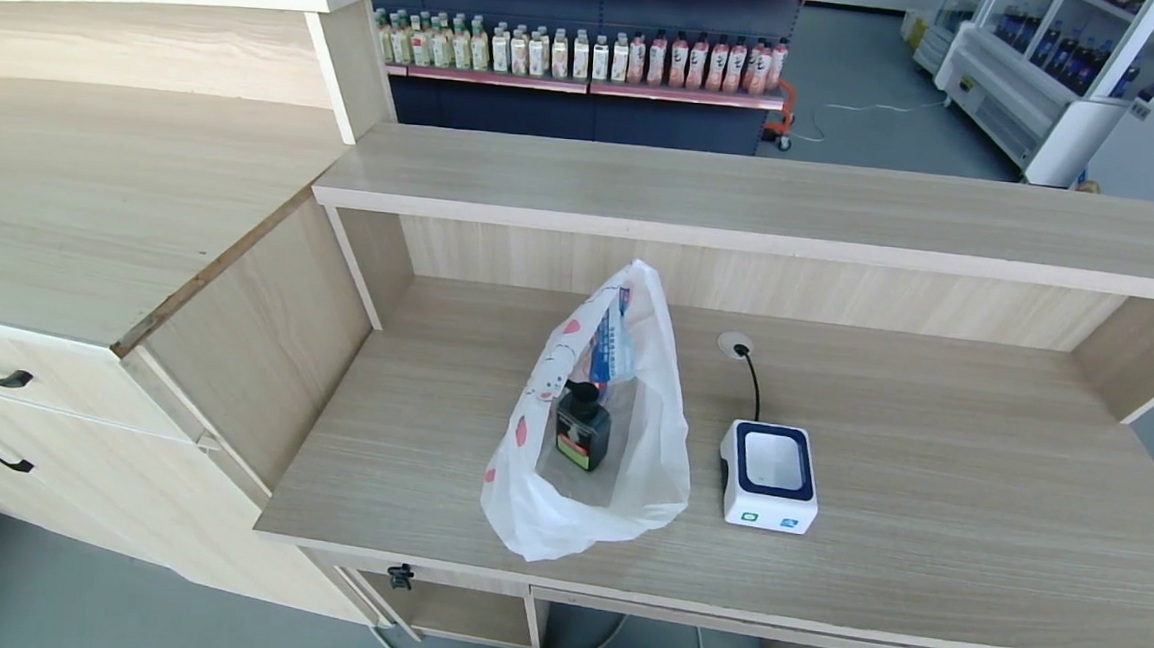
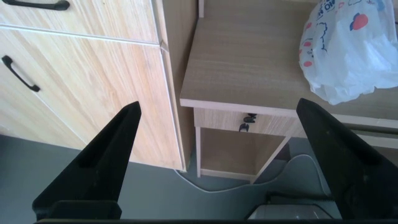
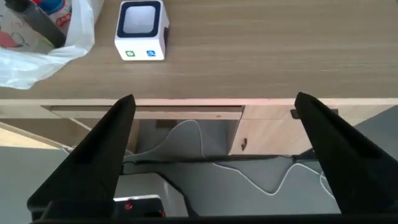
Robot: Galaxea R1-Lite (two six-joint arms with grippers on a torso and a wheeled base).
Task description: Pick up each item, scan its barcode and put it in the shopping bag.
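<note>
Wooden tabletop (image 1: 928, 486) fills the middle of the frame. A white shopping bag (image 1: 535, 522) stands open near the middle of it. The left end effector (image 2: 219, 102) and the right end effector (image 3: 214, 96) are both wide open and hold nothing. A white and blue scanner (image 1: 770, 474) sits just right of the bag. A blue packet (image 1: 613, 351) and a black bottle (image 1: 583, 428) are inside the bag.
</note>
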